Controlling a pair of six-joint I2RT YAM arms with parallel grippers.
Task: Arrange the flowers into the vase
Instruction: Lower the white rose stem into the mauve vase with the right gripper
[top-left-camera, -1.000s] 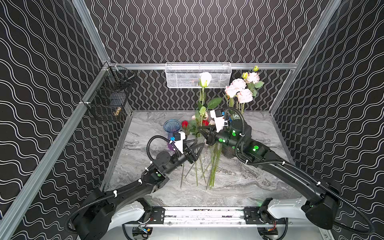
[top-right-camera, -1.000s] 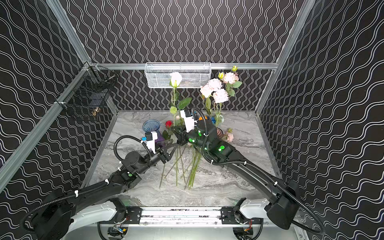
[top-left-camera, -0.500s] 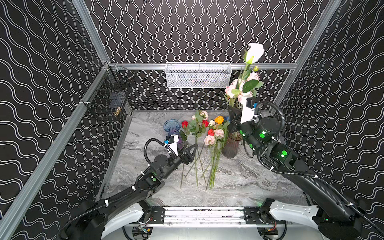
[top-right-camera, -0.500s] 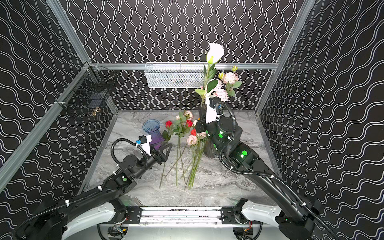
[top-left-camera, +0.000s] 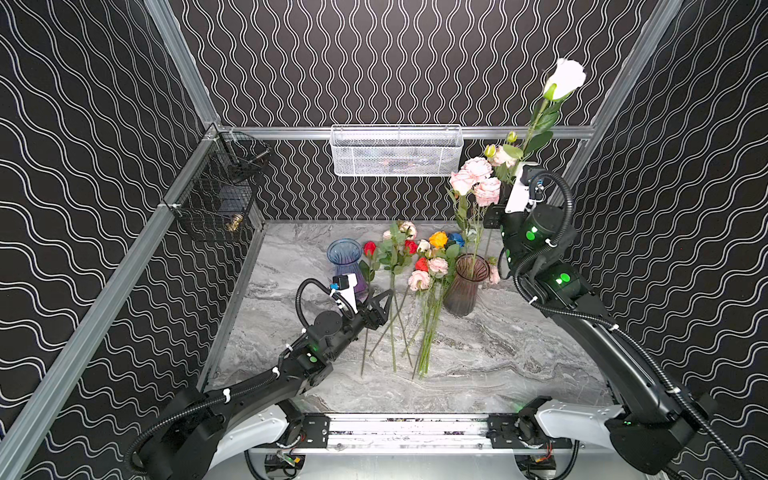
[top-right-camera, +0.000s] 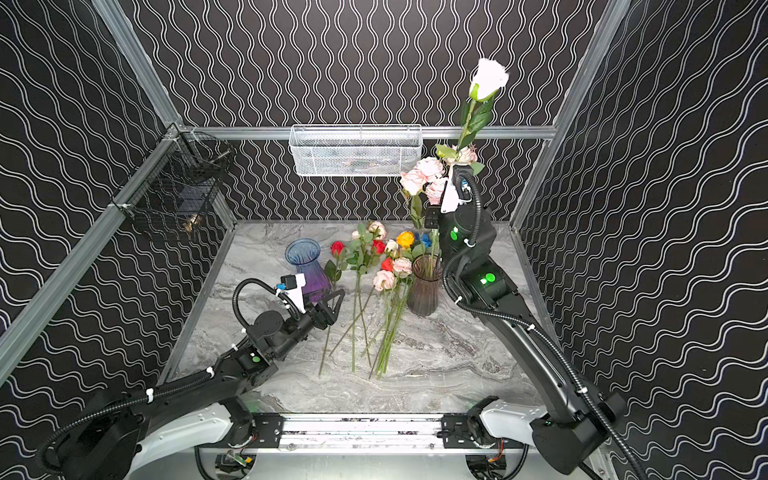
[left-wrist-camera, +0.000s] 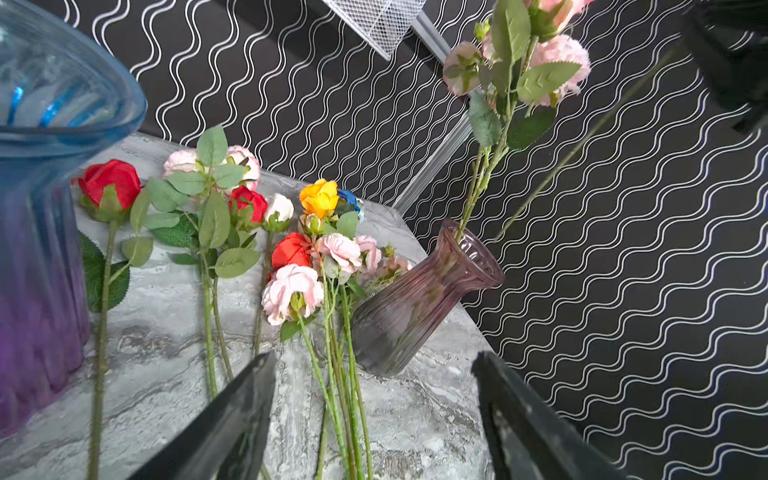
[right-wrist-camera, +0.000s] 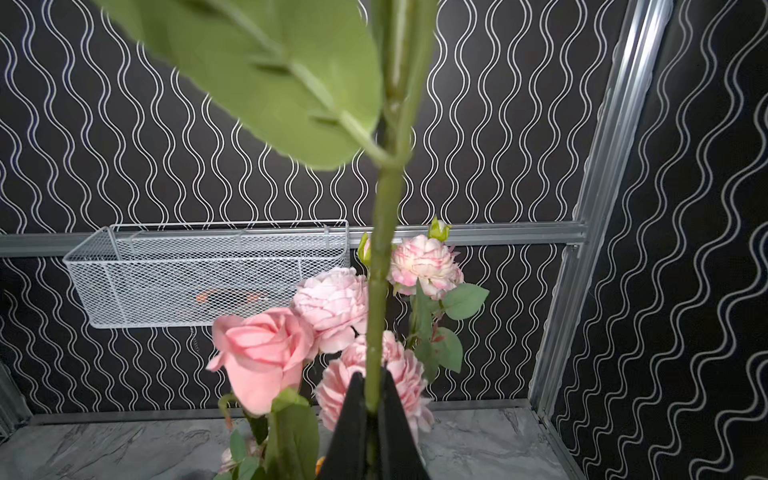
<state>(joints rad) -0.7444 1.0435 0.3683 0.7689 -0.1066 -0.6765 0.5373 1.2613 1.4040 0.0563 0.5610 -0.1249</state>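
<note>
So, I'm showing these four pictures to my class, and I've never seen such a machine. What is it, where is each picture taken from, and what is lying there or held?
It is two robot arms with pincer grippers at a marble table. Two pictures look down from overhead, nearly alike; the other two come from a camera on each wrist. The right gripper is shut on the stem of a white rose, lifted high near the smoky-pink glass vase, which holds pink flowers. The left gripper hangs open over loose flowers lying beside an empty blue-purple vase.
</note>
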